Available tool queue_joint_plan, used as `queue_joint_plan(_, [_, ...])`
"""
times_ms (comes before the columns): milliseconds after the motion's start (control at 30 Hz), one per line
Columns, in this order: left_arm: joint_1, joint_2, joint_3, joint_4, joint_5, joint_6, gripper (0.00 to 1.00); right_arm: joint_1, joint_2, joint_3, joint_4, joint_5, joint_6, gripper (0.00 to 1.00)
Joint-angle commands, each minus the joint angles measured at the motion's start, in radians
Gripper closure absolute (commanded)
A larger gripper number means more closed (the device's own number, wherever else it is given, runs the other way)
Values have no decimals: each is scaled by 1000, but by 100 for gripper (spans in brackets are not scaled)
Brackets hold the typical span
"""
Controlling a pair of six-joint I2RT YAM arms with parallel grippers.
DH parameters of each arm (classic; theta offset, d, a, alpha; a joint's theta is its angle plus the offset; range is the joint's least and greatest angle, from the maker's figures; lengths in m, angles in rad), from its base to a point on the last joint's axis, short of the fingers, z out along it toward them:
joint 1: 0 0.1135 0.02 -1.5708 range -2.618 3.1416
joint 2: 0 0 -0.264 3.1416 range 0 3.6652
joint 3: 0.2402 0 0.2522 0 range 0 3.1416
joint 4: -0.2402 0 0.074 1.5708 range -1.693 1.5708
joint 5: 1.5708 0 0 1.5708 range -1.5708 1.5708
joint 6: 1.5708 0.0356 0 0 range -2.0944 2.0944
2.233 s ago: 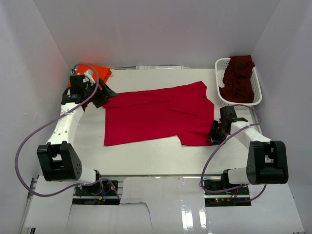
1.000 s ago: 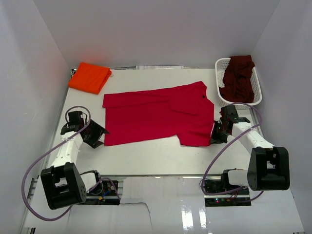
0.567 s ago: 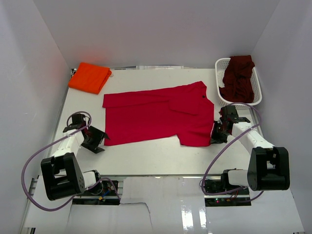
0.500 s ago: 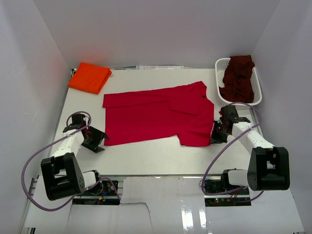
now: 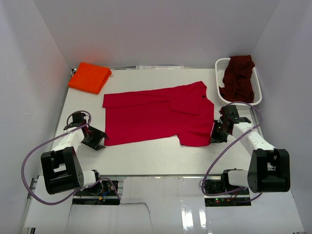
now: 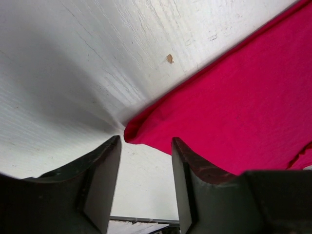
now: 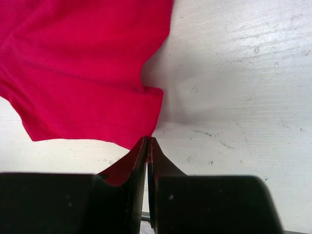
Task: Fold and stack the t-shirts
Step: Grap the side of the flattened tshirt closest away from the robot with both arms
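Right, my left gripper (image 6: 145, 146) is down low at the near-left corner of the red t-shirt (image 5: 156, 114). Its jaws stand partly apart, with the pointed tip of that corner sitting at the mouth of the gap. Nothing is clamped there: the cloth touches neither finger (image 6: 100, 185) as far as I can see, and bare table shows between them.

Over on the other side, my right gripper (image 7: 147, 141) is closed tight, fingertips pressed together. The near-right corner of the shirt's hem comes down right into the tips, so I have a small pinch of red cloth. The fabric beside the pinch rides up a little and throws a soft grey shadow on the tabletop.

Between my two grippers the red t-shirt lies spread flat across the middle of the table (image 5: 146, 156), long side running left to right, with one sleeve folded in on top.

Further back, the orange t-shirt (image 5: 89, 77) lies folded at the far-left corner, well apart from both grippers. The maroon t-shirt (image 5: 238, 78) is heaped in the white lattice basket (image 5: 218, 66) at the far right, beyond my right arm.

The tabletop is white and scuffed, with fine scratches and one small brown speck (image 6: 169, 58) near the shirt's left edge. Plain white walls (image 5: 156, 29) close in on three sides, and a purple cable (image 5: 29, 156) loops off my left arm.
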Motion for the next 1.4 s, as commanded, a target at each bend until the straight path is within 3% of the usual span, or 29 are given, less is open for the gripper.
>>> queue_joint_plan(0, [6,0,23,18,-9,-7,43,-4,-27,36,-13,-20,-14,92])
queue_joint_plan(200, [6,34,6,40,4,-8,41,-4,-47,53,-22,-38,-11,92])
queue_joint_plan(433, [6,34,-34,84,14,-22,48,-2,-64,109,-59,-45,-11,92])
queue_joint_plan(567, [6,42,-46,106,27,-22,71,-4,-62,131,-71,-48,-11,92])
queue_joint_plan(767, [6,65,-49,117,42,-16,90,-2,-62,139,-73,-61,-11,92])
queue_joint_plan(800, [6,66,-50,118,45,-16,100,-4,-64,143,-76,-61,-11,92])
queue_joint_plan(1367, [6,62,-18,117,82,-22,100,-2,-19,287,-105,-87,-14,92])
